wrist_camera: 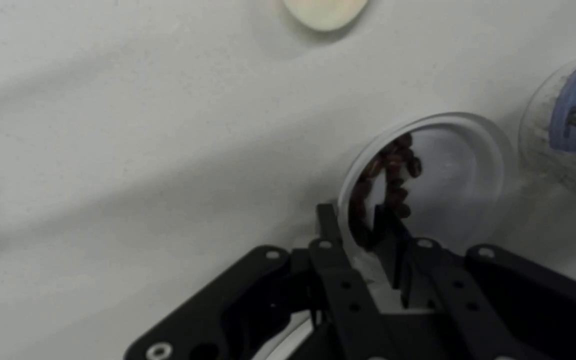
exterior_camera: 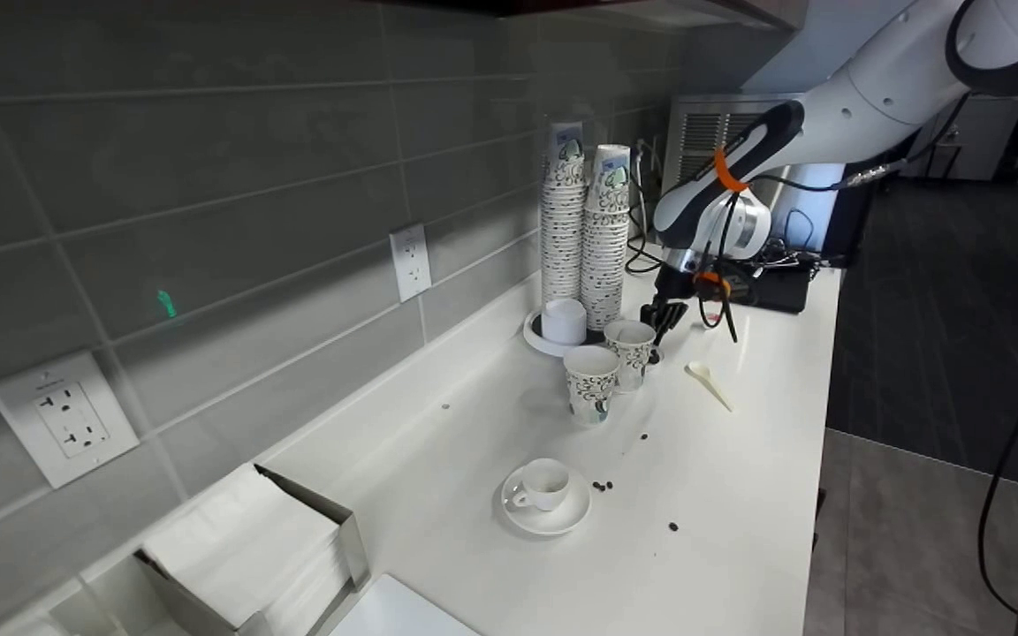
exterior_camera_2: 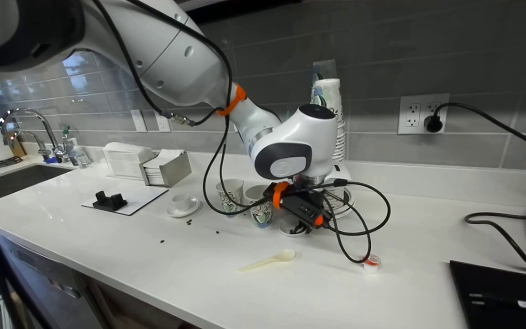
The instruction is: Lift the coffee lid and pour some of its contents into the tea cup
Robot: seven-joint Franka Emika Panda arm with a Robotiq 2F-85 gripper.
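Observation:
The coffee lid (wrist_camera: 460, 185) is a shallow round white cap on the counter, with dark coffee beans gathered along one side inside it. It shows in an exterior view (exterior_camera_2: 285, 228), partly hidden by my gripper. My gripper (wrist_camera: 354, 210) is at the lid's rim, one finger outside the wall and one inside among the beans. A gap shows between the inner finger and the wall, so the jaws are not closed on it. The tea cup (exterior_camera: 543, 496) stands upright on its white saucer (exterior_camera: 553, 528), away from the gripper; it also shows in an exterior view (exterior_camera_2: 181, 202).
Two patterned paper cups (exterior_camera: 591, 389) (exterior_camera: 629, 358) stand close beside the lid. Tall cup stacks (exterior_camera: 564, 238) (exterior_camera: 606, 256) are near the wall. A pale spoon (exterior_camera_2: 267, 261) and a small creamer pod (exterior_camera_2: 371, 264) lie nearby. Loose beans (exterior_camera: 599, 486) lie near the saucer.

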